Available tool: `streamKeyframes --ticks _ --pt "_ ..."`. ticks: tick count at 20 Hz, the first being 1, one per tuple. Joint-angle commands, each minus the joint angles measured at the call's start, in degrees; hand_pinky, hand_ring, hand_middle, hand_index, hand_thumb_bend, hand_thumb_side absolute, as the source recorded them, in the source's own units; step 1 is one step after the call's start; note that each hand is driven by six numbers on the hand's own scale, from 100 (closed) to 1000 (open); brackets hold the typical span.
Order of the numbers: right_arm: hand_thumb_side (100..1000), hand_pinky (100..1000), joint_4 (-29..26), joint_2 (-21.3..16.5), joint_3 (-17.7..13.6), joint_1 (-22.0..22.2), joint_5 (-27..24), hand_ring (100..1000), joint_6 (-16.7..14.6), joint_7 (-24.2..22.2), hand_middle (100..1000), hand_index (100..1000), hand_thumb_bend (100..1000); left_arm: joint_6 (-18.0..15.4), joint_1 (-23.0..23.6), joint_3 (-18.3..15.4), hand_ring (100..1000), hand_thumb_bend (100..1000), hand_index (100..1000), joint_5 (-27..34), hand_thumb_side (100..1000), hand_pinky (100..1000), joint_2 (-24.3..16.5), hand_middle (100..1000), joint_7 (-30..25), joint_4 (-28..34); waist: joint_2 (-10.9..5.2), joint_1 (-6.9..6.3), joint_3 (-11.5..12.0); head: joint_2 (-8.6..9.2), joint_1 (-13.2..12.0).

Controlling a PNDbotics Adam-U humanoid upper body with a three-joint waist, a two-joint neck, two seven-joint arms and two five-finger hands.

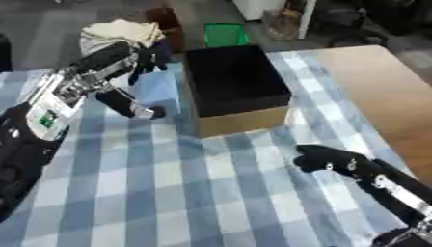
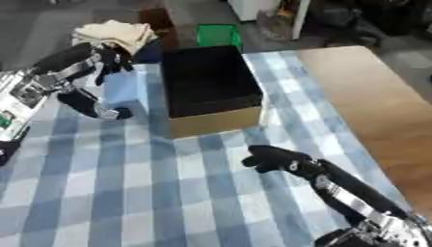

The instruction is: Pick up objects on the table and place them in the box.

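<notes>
No readable text anywhere here: the green patch on the left arm's (image 1: pixel 50 103) white panel (maybe a label) shows no letters, and the box (image 1: pixel 236 87) carries no markings.

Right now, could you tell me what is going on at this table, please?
The robot's left hand has its fingers curled round the top of a pale blue, box-shaped object just left of the open cardboard box with a black inside on the blue checked tablecloth. The right hand hangs curled above the cloth, holding nothing.
</notes>
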State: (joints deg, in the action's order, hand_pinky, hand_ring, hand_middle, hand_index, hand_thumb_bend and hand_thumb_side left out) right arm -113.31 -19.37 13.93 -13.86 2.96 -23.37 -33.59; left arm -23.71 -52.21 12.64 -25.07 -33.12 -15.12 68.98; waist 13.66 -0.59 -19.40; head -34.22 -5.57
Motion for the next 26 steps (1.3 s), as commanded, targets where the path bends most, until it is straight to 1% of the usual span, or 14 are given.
streamKeyframes --ticks 1,5,8,12,14,16,17,18,20,21,22,23,25,26 --pt "269 837 -1.3 0.1 0.5 -1.5 -1.1 1000 -0.1 -0.8 860 1000 434 2.1 -1.9 -1.7 252 309 660 3.0 100 703 -2.7 244 1.8 0.7 -0.47 -0.18 -1.2 1.57 -1.1" --pt "282 836 -1.3 0.9 1.4 -3.3 -2.1 1000 0.2 -1.9 858 1000 419 4.1 -2.8 -2.9 255 305 660 6.5 100 708 -4.1 246 4.3 -0.5 0.63 -1.26 -4.3 2.95 -2.2" --pt "295 835 -1.3 1.4 2.0 -4.5 -2.6 1000 0.8 -2.8 858 1000 405 4.6 -3.5 -3.3 271 324 664 8.3 100 712 -4.8 261 5.7 -1.2 1.43 -2.35 -6.4 3.81 -3.0" --pt "304 835 -1.3 2.1 2.4 -5.9 -3.3 1000 1.6 -3.7 857 1000 397 3.7 -4.1 -3.0 315 360 673 7.0 100 729 -4.7 310 7.3 -2.1 2.35 -3.70 -8.6 4.53 -3.7" --pt "311 834 -1.3 2.5 2.5 -6.3 -3.5 1000 2.0 -3.9 857 1000 376 3.1 -4.1 -2.7 348 400 681 5.6 100 746 -4.1 359 7.8 -2.8 2.72 -4.15 -9.5 4.87 -4.1" --pt "317 834 -1.3 2.9 2.3 -6.6 -3.7 1000 2.4 -4.0 856 1000 369 2.4 -4.1 -2.5 389 460 706 3.9 127 763 -3.6 419 8.1 -3.7 2.99 -4.45 -10.1 5.01 -4.3" --pt "318 834 -1.3 3.0 2.2 -6.6 -3.7 1000 2.6 -4.0 856 1000 368 2.1 -4.0 -2.3 406 490 712 3.1 150 770 -3.4 436 8.1 -4.2 3.06 -4.53 -10.3 4.98 -4.4" --pt "318 834 -1.3 3.1 2.1 -6.5 -3.6 1000 2.7 -3.9 856 1000 367 1.7 -3.9 -2.2 450 550 722 2.1 194 785 -3.2 471 8.0 -4.5 3.10 -4.60 -10.3 4.94 -4.5" --pt "320 833 -1.3 3.1 1.9 -6.5 -3.6 1000 2.9 -3.8 856 1000 365 0.9 -3.7 -1.7 523 606 732 0.3 269 810 -3.0 530 7.4 -5.0 3.09 -4.70 -10.2 4.87 -4.6" --pt "320 833 -1.3 3.1 1.9 -6.5 -3.6 1000 3.0 -3.8 856 1000 364 0.4 -3.5 -1.4 602 701 754 -0.7 378 846 -3.0 600 6.8 -5.0 3.03 -4.75 -10.1 4.81 -4.6" --pt "320 833 -1.3 3.1 1.9 -6.4 -3.5 1000 3.0 -3.7 856 1000 364 -0.1 -3.3 -1.1 627 731 762 -1.6 419 863 -2.9 624 6.1 -5.0 2.96 -4.77 -10.0 4.76 -4.6" --pt "320 833 -1.3 3.0 1.8 -6.4 -3.5 1000 3.1 -3.7 856 1000 363 -0.5 -3.1 -1.0 683 798 773 -2.4 499 895 -2.8 675 5.4 -4.8 2.89 -4.75 -9.9 4.72 -4.6" --pt "320 833 -1.3 3.0 1.8 -6.3 -3.6 1000 3.1 -3.7 856 1000 363 -1.3 -2.8 -1.0 751 884 792 -4.2 598 944 -2.5 742 4.4 -4.2 2.70 -4.65 -9.6 4.59 -4.6" --pt "320 833 -1.3 2.9 1.8 -6.2 -3.6 1000 3.2 -3.7 856 1000 363 -1.7 -2.6 -1.1 762 898 795 -4.8 605 954 -2.4 753 4.2 -3.7 2.57 -4.58 -9.3 4.50 -4.6"
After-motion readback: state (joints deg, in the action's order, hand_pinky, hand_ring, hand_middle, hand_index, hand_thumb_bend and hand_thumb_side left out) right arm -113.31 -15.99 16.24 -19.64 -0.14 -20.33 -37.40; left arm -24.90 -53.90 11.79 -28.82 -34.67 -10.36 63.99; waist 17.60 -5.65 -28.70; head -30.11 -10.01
